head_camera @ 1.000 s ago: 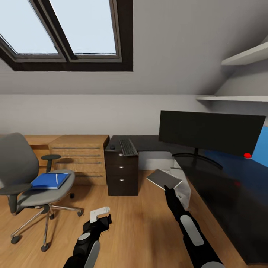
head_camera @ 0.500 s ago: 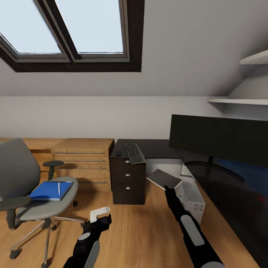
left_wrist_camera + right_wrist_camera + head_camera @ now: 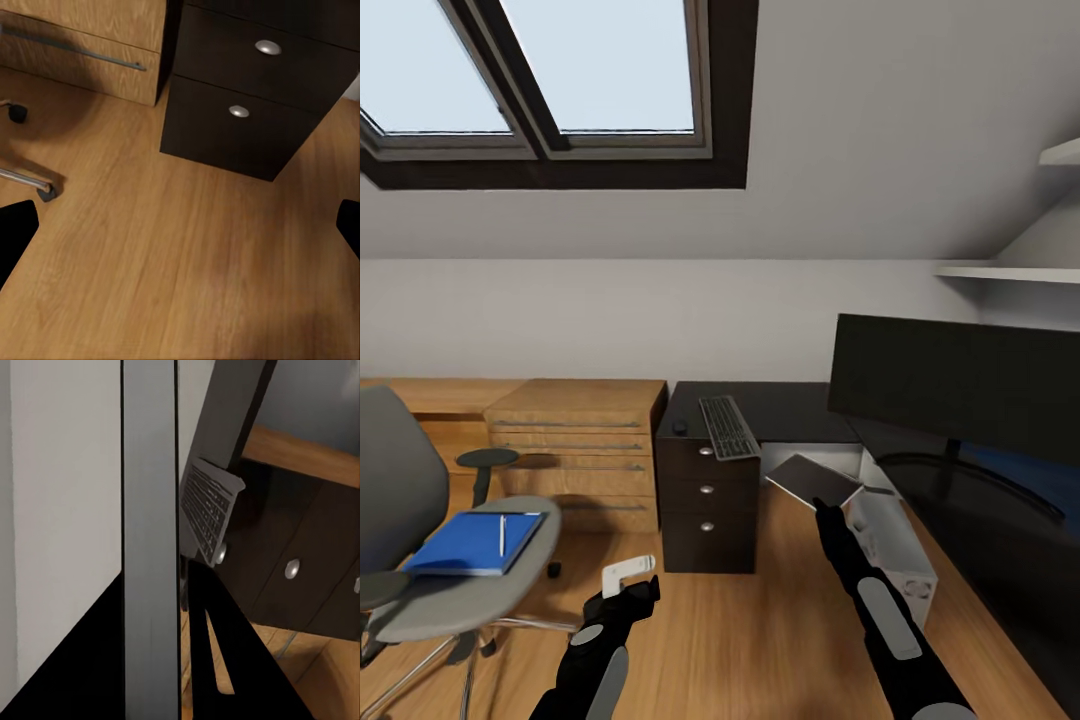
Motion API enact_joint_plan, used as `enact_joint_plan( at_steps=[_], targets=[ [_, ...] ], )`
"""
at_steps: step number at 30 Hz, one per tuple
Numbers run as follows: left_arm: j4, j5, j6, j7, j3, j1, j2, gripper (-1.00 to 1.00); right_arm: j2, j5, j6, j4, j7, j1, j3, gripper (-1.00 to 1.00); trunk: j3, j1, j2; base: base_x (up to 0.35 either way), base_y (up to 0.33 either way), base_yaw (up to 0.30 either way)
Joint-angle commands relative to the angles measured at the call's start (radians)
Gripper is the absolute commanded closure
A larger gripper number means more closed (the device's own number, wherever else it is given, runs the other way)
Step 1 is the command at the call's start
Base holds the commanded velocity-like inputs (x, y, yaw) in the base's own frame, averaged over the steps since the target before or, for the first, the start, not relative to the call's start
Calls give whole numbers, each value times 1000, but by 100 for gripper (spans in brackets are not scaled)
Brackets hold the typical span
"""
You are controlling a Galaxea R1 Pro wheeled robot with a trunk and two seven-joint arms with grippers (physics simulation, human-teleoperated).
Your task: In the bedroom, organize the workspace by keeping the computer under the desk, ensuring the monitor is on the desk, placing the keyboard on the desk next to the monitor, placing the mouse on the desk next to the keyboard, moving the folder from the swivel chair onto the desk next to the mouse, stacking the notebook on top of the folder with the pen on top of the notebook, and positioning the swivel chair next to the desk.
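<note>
Bright skylight [image 3: 550, 80] daylight, soft shadows, perhaps wide-angle stretch.

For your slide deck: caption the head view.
Right claw carries notebook toward desk; folder waits on chair.

A sloped white ceiling held a dark-framed double skylight [image 3: 550, 90] showing pale blue sky. Below ran a plain white wall [image 3: 610, 320]. A light wooden drawer chest [image 3: 575, 450] stood on the warm wooden plank floor [image 3: 740, 640]. White wall shelves [image 3: 1010, 270] hung at the right.
</note>
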Motion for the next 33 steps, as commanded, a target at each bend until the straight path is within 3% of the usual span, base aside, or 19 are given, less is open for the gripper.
enact_joint_plan(
  at_steps=[1, 9, 13, 33],
  targets=[
    [-1, 10, 2, 9, -2, -1, 0, -100, 0, -13, 9, 0, 7, -1, -17, 100, -1, 1, -1, 321, 1, 0],
    [-1, 11, 2, 9, -2, -1, 0, -100, 0, -14, 15, 1, 3, -1, -101, 100, -1, 1, -1, 321, 0, 0],
    [-1, 11, 2, 9, -2, -1, 0, -100, 0, -15, 15, 1, 2, -1, -117, 100, -1, 1, -1, 321, 0, 0],
    [-1, 12, 2, 9, -1, -1, 0, -100, -3, -14, 19, 1, -17, -1, -124, 100, -1, 1, -1, 321, 0, 0]
  ],
)
